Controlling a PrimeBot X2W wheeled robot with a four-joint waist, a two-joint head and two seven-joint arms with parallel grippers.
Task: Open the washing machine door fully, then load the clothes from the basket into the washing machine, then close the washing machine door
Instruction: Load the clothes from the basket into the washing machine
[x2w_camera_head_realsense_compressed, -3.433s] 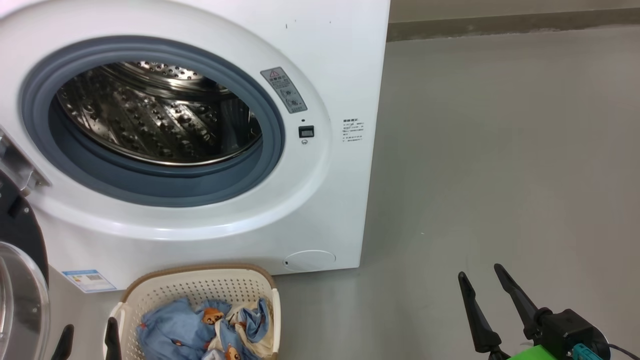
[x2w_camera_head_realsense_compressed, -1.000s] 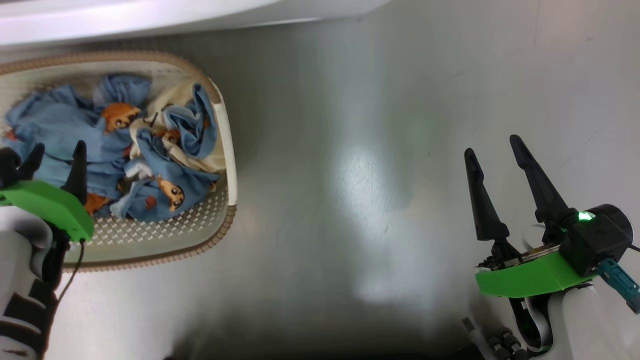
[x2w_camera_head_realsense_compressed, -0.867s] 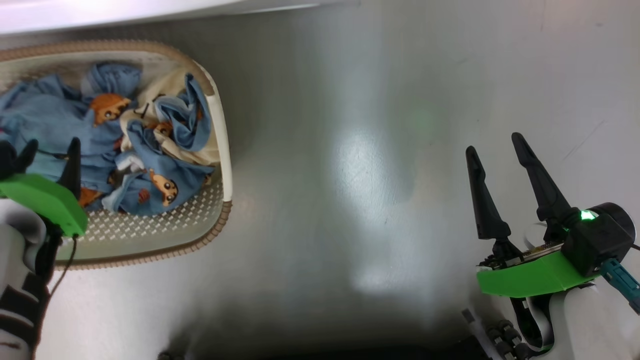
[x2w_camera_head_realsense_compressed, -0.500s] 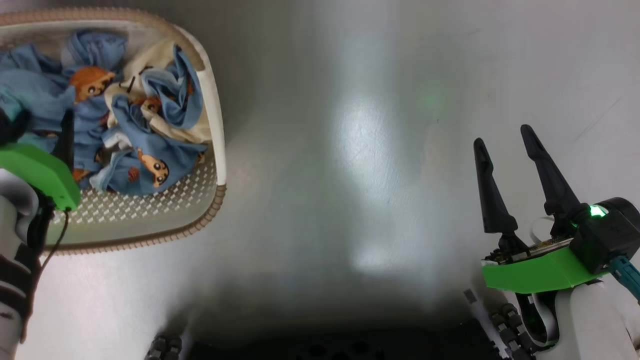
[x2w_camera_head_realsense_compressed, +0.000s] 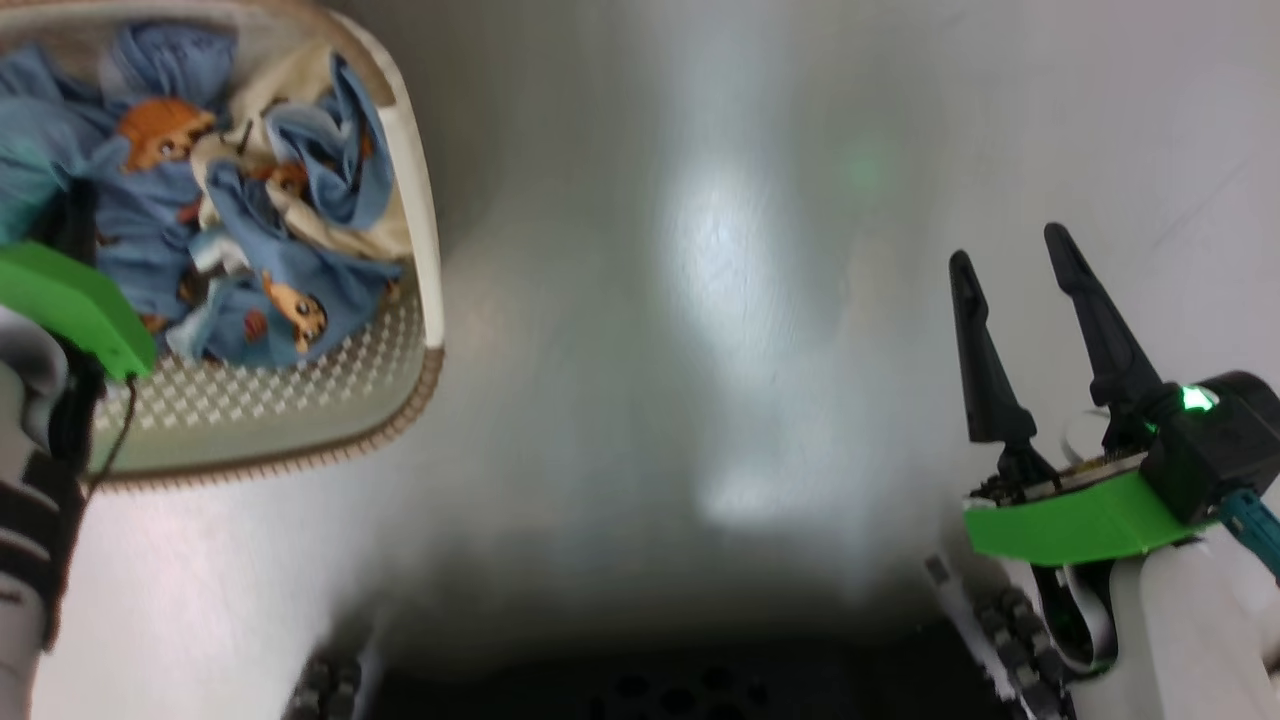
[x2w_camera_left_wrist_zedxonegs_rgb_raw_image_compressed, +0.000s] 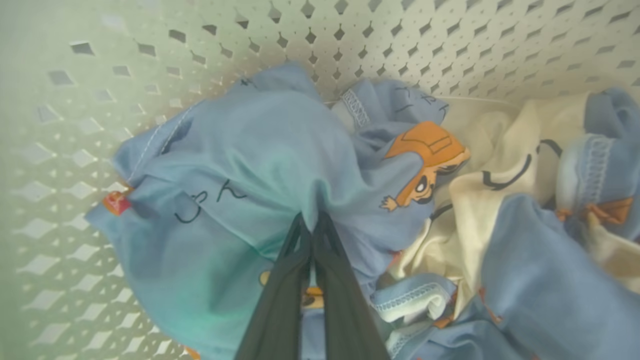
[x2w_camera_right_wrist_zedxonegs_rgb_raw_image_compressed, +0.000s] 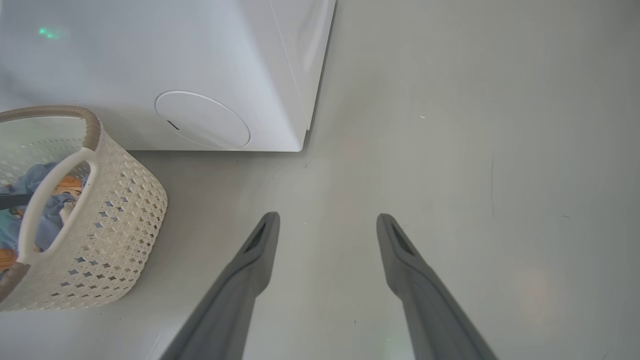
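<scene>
Pinching the clothes (x2w_camera_left_wrist_zedxonegs_rgb_raw_image_compressed: 240, 165) in the basket (x2w_camera_left_wrist_zedxonegs_rgb_raw_image_compressed: 450, 45), left end effector (x2w_camera_left_wrist_zedxonegs_rgb_raw_image_compressed: 311, 216), previously spread wide.

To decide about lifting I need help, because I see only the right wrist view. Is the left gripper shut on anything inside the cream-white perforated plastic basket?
Observer: Yes. In the left wrist view the left gripper is shut, pinching a fold of the light-blue, bear-printed clothes.
Operator: Is only blue cloth near the grip?
Observer: No, a cream-white fabric part lies beside it, to that view's right.
Operator: Is the basket full?
Observer: No. In the head view the pile lies at one end, and the perforated inside of the basket is bare at the end nearer the robot.
</scene>
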